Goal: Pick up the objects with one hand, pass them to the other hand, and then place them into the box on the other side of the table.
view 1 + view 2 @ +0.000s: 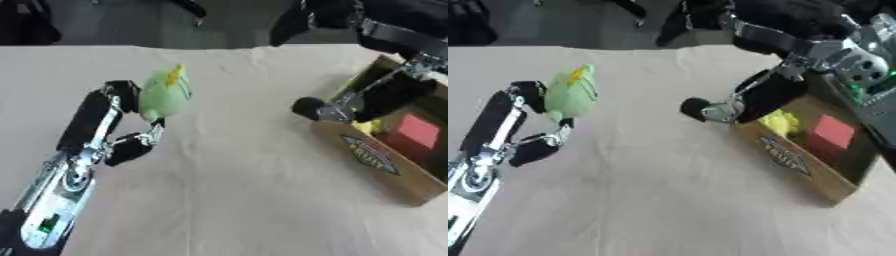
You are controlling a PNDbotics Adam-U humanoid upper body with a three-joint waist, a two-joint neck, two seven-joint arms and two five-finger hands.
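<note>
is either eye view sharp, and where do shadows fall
Left eye view: soft throughout; the logo on the box is just readable, and the green toy in the left hand has fuzzy edges. Right eye view: equally soft; the right hand casts no clear shadow on the box's near corner.

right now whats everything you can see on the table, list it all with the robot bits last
green plush toy: one, light green with a yellow bit on top, left part of the table, held in the left hand
cardboard box: one, brown with a printed label on its side, right edge of the table
yellow object: one, yellow, inside the box at its far end
red block: one, red, inside the box beside the yellow object
table: one, covered in beige cloth
left hand: one, black and silver, fingers curled round the toy
right hand: one, black and silver, at the box's far end, fingers unclear
</note>
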